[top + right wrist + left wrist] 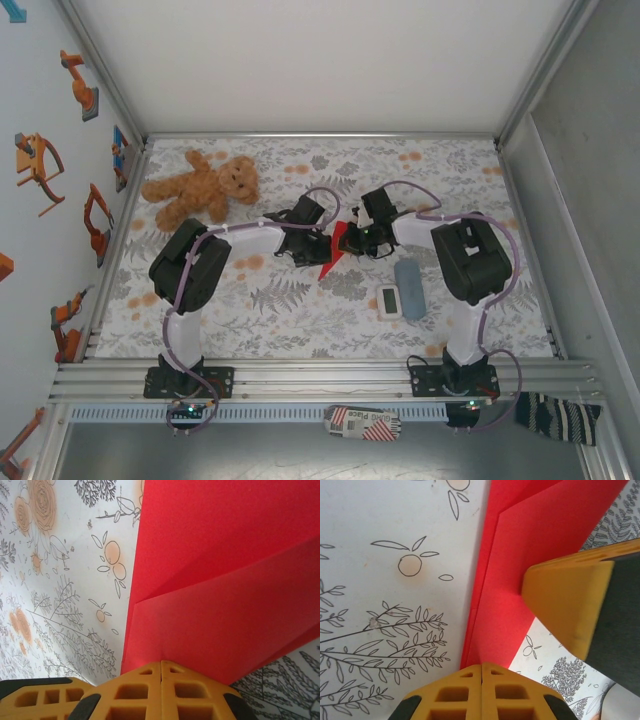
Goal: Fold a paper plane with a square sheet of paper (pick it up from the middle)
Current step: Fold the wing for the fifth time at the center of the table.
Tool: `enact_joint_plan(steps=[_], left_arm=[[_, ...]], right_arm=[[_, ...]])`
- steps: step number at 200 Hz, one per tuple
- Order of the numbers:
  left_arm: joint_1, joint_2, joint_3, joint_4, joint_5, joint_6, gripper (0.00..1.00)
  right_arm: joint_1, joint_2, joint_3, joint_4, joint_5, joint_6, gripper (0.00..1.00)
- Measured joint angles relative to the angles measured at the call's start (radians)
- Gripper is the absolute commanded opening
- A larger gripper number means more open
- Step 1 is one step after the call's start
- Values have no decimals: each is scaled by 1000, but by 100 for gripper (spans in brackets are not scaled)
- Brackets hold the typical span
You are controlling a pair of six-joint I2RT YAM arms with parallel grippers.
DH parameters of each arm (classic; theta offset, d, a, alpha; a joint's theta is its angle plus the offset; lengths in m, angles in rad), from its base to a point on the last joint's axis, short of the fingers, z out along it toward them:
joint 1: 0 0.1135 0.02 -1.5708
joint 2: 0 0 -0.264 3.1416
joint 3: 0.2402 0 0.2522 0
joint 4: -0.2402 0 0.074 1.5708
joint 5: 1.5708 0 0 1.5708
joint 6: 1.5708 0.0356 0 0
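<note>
Left pincer (481,667) and right pincer (161,664) are both clamped shut on the red paper (505,580), which stretches out ahead of their tips over the table (380,580); layered flaps and a point show; wing creases probably remain.

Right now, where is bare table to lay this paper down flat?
Free: near-centre strip left of the white timer; far right corner. Crowded: centre, where left gripper and right gripper pinch the folded red paper; teddy bear far left.
</note>
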Motion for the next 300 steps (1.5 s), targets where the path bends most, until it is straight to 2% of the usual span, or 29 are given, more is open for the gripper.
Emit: enact_joint_plan(steps=[59, 102, 154, 204, 300], left_arm=[[3, 2, -14, 11, 3, -5, 5], [4, 2, -18, 16, 4, -5, 5], [4, 2, -18, 15, 4, -5, 5], [4, 2, -18, 15, 5, -5, 6], [4, 1, 39, -1, 24, 16, 16]], right_arm=[[-74, -69, 23, -27, 11, -85, 13], [-90, -1, 131, -101, -30, -214, 13], [-90, 89, 205, -171, -65, -296, 13], [-90, 119, 234, -219, -69, -325, 13], [-84, 164, 302, -315, -10, -330, 11]])
